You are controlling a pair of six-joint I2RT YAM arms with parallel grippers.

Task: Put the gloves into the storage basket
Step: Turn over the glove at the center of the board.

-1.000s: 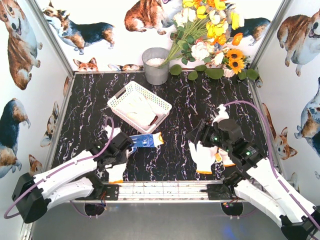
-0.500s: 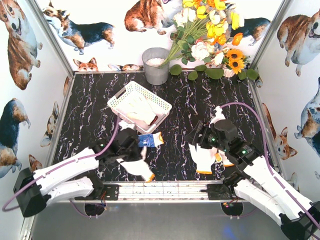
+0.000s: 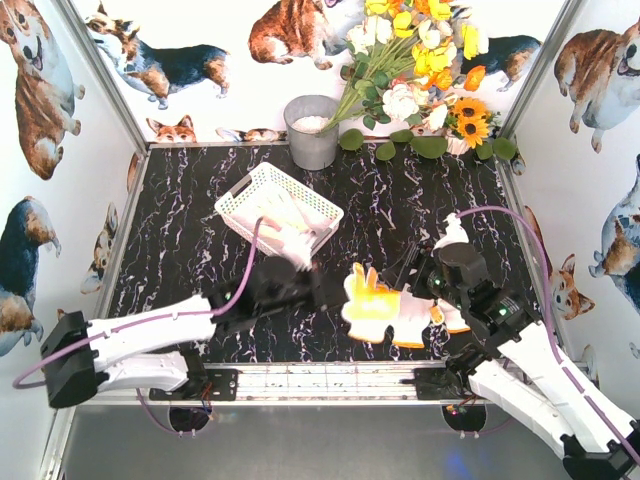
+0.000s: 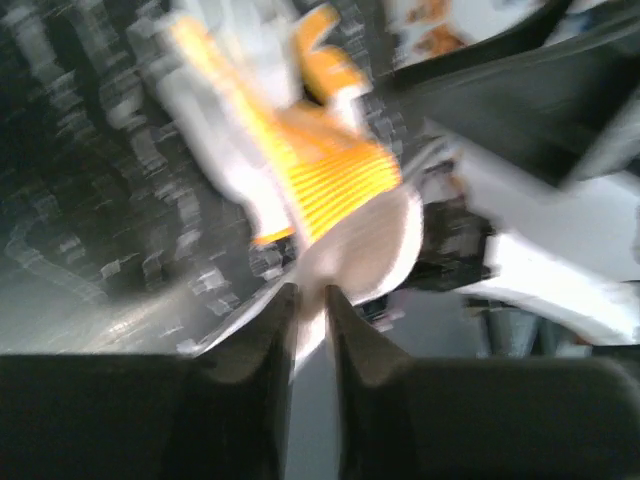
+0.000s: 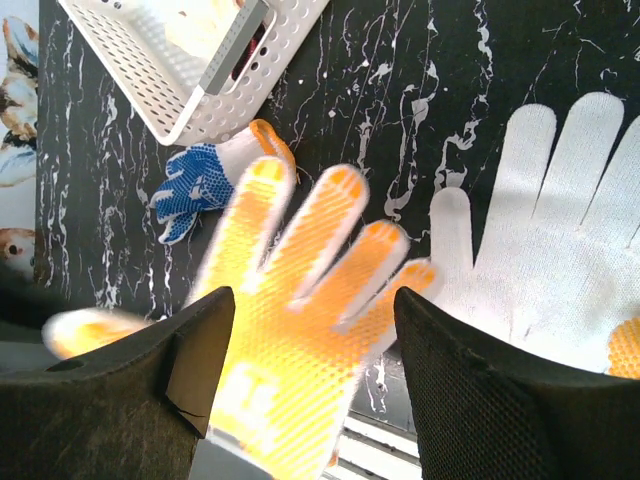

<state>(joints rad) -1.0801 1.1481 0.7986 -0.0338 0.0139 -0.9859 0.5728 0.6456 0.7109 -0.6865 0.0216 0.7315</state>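
Observation:
My left gripper (image 3: 335, 291) is shut on the thumb side of a yellow-dotted glove (image 3: 376, 302), which hangs blurred above the table's middle front. In the left wrist view the glove (image 4: 312, 172) spreads out beyond my gripper (image 4: 310, 300). My right gripper (image 3: 414, 283) stands open just right of it, and the glove (image 5: 290, 330) fills the space beneath the open gripper (image 5: 310, 310). A white glove (image 5: 560, 250) lies flat on the table under the right arm (image 3: 415, 326). A blue-dotted glove (image 5: 195, 180) lies near the storage basket (image 5: 150, 75). The basket (image 3: 241, 196) holds pale gloves.
A grey metal bucket (image 3: 312, 131) stands at the back behind the basket. A bunch of flowers (image 3: 420, 70) leans in the back right corner. Corgi-print walls close off three sides, and a metal rail (image 3: 330, 380) runs along the front edge.
My left arm has swung right from the front left, lifting the yellow-dotted glove off the table towards the right gripper. The blue-dotted glove is now hidden under that arm in the top view.

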